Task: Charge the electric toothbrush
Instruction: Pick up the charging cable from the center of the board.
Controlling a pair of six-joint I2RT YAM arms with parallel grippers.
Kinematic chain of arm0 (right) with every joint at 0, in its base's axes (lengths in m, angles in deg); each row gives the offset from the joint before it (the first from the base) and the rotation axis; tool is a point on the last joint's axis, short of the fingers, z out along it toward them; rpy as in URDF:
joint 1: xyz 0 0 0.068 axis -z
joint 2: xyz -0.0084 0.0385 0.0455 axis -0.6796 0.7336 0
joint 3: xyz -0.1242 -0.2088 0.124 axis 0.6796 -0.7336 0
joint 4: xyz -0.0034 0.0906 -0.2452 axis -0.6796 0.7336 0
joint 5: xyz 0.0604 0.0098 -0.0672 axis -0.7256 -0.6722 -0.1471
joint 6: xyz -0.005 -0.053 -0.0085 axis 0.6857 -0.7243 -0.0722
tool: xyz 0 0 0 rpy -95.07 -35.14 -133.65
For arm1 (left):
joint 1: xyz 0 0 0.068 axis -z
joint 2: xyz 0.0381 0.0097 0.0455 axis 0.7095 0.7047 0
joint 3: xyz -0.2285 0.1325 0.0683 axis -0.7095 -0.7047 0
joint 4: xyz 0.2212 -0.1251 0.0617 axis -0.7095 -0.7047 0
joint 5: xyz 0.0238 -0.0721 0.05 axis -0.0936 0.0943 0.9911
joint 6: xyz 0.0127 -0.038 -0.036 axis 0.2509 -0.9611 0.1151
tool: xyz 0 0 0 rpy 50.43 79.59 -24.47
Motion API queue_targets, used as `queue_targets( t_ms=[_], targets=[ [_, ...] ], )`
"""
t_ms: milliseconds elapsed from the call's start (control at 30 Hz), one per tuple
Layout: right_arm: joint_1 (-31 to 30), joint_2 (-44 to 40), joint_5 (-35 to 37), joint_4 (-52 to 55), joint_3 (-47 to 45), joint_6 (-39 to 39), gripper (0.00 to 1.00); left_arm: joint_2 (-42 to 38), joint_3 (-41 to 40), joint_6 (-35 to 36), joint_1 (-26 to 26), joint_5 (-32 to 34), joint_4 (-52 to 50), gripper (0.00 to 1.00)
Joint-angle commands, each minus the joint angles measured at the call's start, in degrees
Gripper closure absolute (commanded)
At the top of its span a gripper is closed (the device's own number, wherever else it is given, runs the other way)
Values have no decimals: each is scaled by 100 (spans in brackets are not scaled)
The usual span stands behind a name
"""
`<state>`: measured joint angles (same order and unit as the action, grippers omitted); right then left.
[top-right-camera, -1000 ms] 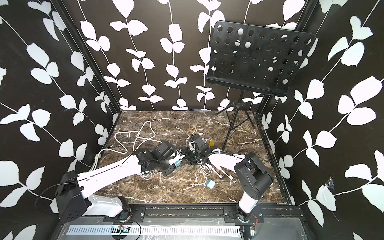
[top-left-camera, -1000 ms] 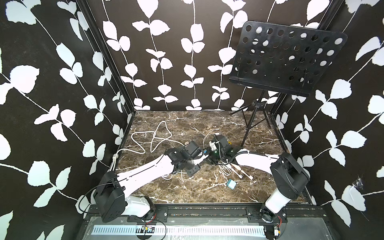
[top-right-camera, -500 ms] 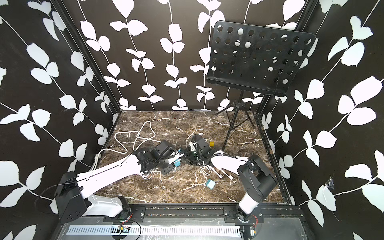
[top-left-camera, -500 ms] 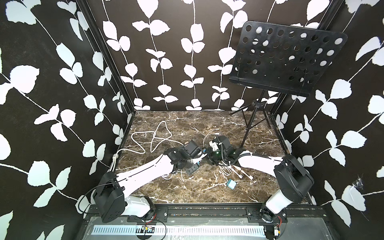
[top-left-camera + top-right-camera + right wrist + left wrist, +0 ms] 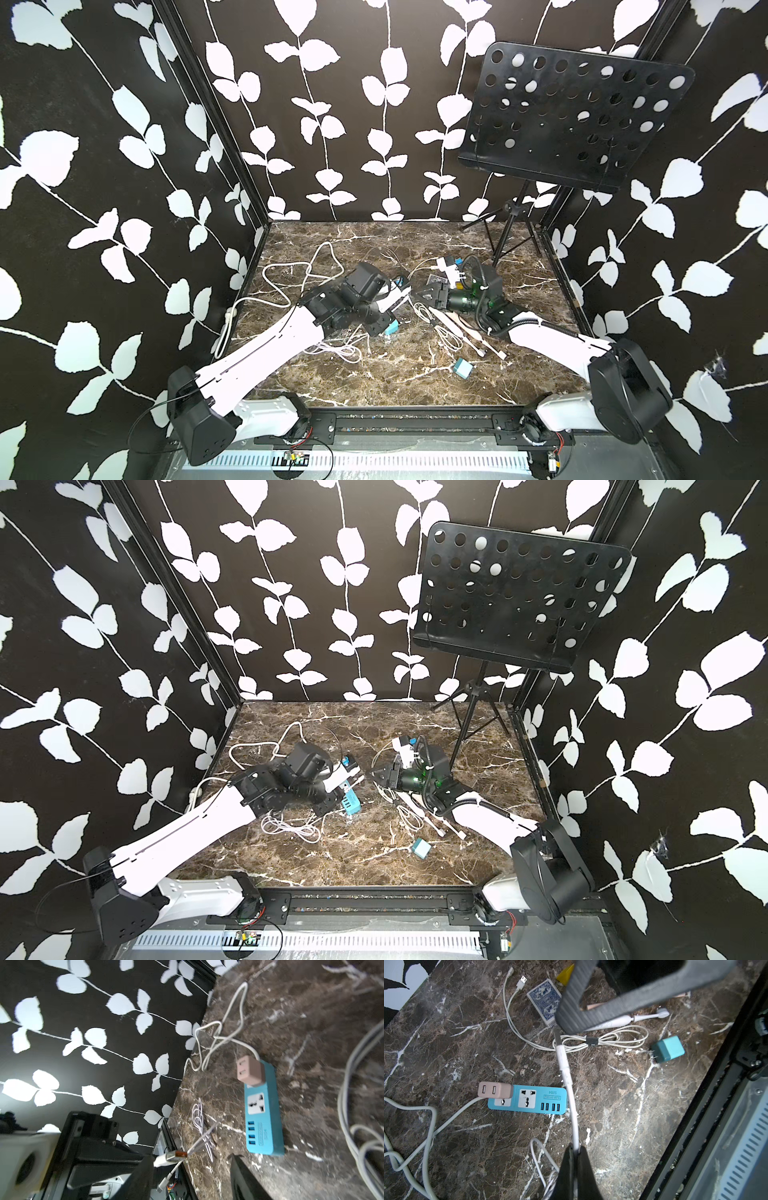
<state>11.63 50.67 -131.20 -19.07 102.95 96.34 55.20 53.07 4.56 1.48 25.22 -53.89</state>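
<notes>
Spread wider than a second ago, the right fingers stand released, the USB plug just beside one of them. Left fingers stay clenched on the white cable. Mid-desk, the electric toothbrush lies flat below the right fingers, partly hidden by them. Bare desk runs from the teal charger to the front edge.

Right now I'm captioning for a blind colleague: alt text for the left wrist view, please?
The shut left gripper pinches a white charging cable passing over a teal power strip with a beige USB adapter plugged in, on a brown marble tabletop. Nearby lie a white electric toothbrush, a blue patterned card box and a teal cube charger.
</notes>
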Motion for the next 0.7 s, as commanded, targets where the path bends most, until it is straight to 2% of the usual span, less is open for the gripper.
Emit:
queue_targets(
  t_ms=[0,167,400,567,667],
  targets=[
    [120,-50,-600,-1037,-122,-313,37,-170,222,47,-133,-294,-438,100],
    [98,101,-865,-1228,96,-360,36,-329,266,61,-228,-299,-431,100],
    [-181,119,-695,-674,389,-707,40,-520,211,96,-314,-514,-253,100],
    [-219,412,-758,-1281,534,-362,39,-463,316,78,-391,-439,-405,100],
    [-327,454,-674,-1184,676,-303,40,-521,291,30,-404,-336,-343,100]
  ],
)
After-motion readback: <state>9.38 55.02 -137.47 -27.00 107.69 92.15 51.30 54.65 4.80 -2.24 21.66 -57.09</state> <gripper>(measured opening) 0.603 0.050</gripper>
